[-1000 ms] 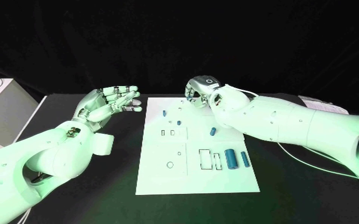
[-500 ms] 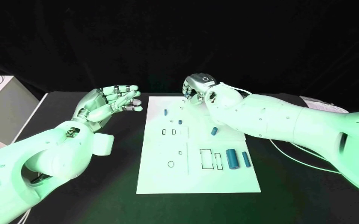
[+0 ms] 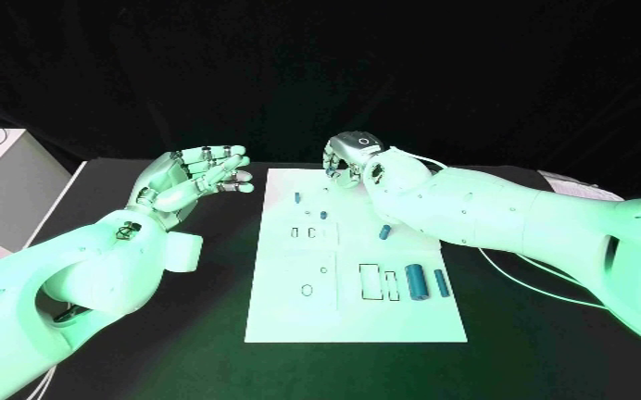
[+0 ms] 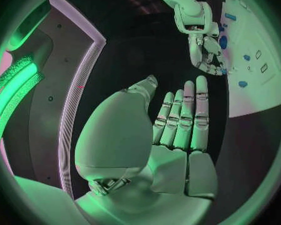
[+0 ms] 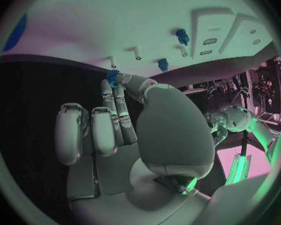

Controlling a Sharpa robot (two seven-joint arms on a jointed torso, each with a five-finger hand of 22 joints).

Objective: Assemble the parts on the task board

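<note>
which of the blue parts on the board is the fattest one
The thick blue cylinder near the task board's right edge, lying beside a slimmer blue part; every other blue piece is clearly thinner.

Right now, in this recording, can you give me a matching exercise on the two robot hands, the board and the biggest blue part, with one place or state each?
Things:
1. left robot hand
2. right robot hand
3. largest blue part
4. task board

Places or states:
A. at the board's far edge, pinching a small blue part
B. white plate with outlined slots, bearing the parts
C. fingers apart, holding nothing, off the board's left side
D. lying on the board near its right edge, on the near side

Pairs: 1-C, 2-A, 3-D, 4-B
</note>
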